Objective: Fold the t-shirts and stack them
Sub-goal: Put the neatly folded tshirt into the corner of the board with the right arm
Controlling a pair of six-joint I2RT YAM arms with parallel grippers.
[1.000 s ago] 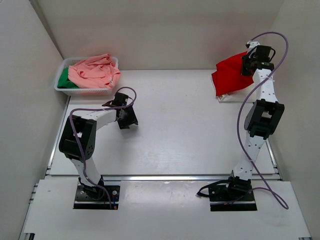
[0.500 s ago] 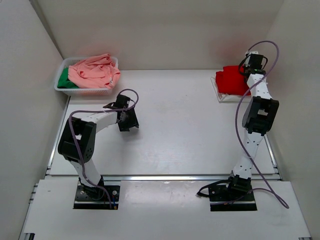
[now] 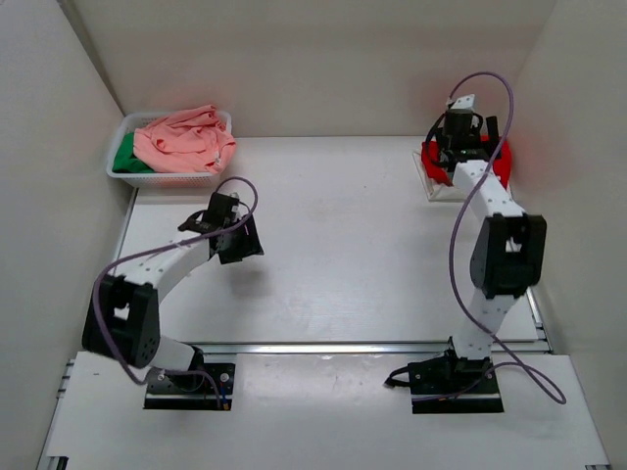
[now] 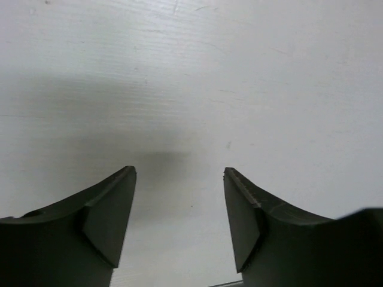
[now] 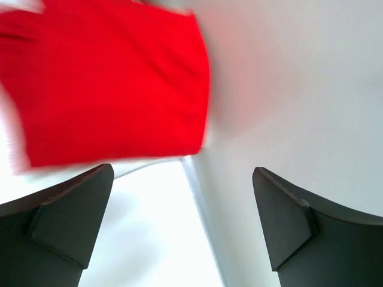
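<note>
We see the red t-shirt (image 3: 502,164) (image 5: 108,84) lying folded at the far right corner of the table (image 3: 353,255), on a white layer we can't identify. The right gripper (image 3: 462,147) (image 5: 182,197) hangs just above it, jaws spread wide, nothing between them. The left gripper (image 3: 235,240) (image 4: 179,203) is well apart over bare table, jaws released too. The salmon-pink t-shirt (image 3: 186,142) and green t-shirt (image 3: 127,157) sit bunched in the basket (image 3: 122,179) at the far left.
</note>
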